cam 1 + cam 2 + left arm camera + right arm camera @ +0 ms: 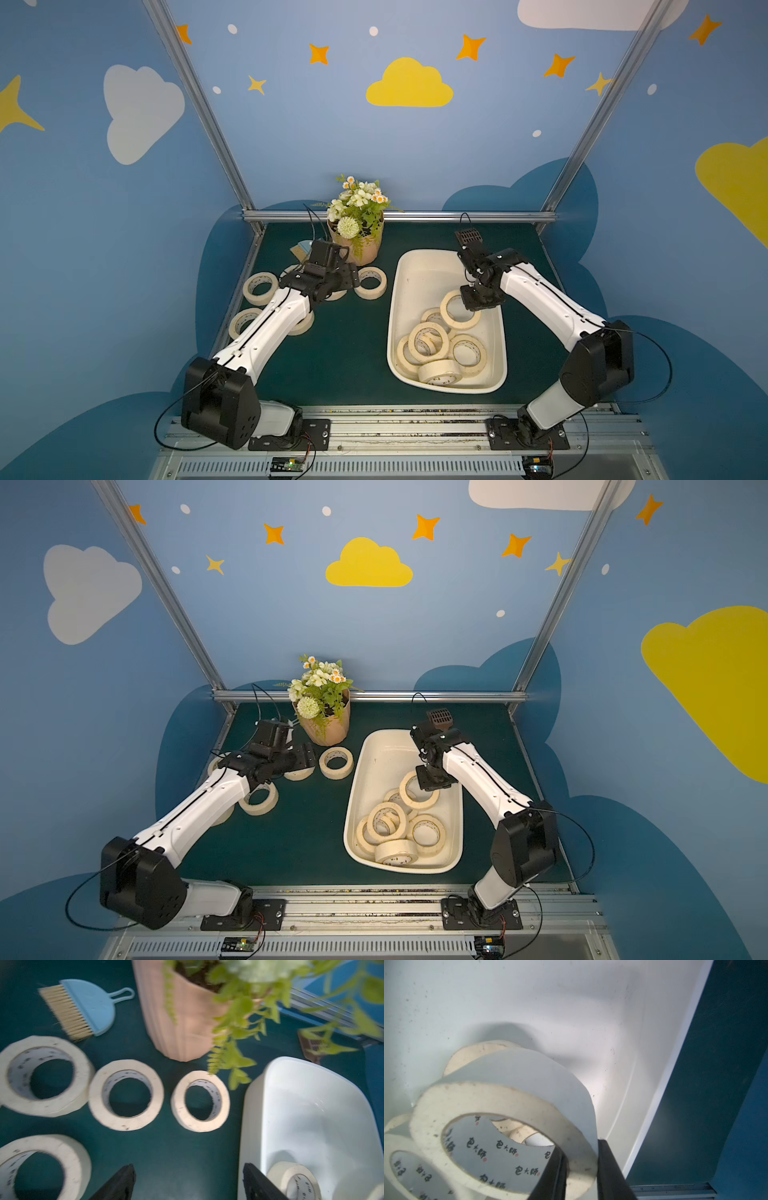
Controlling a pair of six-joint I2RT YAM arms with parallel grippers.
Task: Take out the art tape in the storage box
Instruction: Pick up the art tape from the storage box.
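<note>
Right of centre in a top view, the right gripper (478,299) clamps the wall of a cream-beige masking-tape roll (445,309) inside the off-white plastic storage box (428,270); the left gripper (188,1167) gapes empty.

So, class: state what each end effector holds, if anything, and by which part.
Right end effector: a tape roll, pinched across its ring wall. Left end effector: nothing.

A staged robot lab booth: aluminium frame (457,216), cloud-painted walls (332,137), arms (270,328) bolted to a rail (407,424)
</note>
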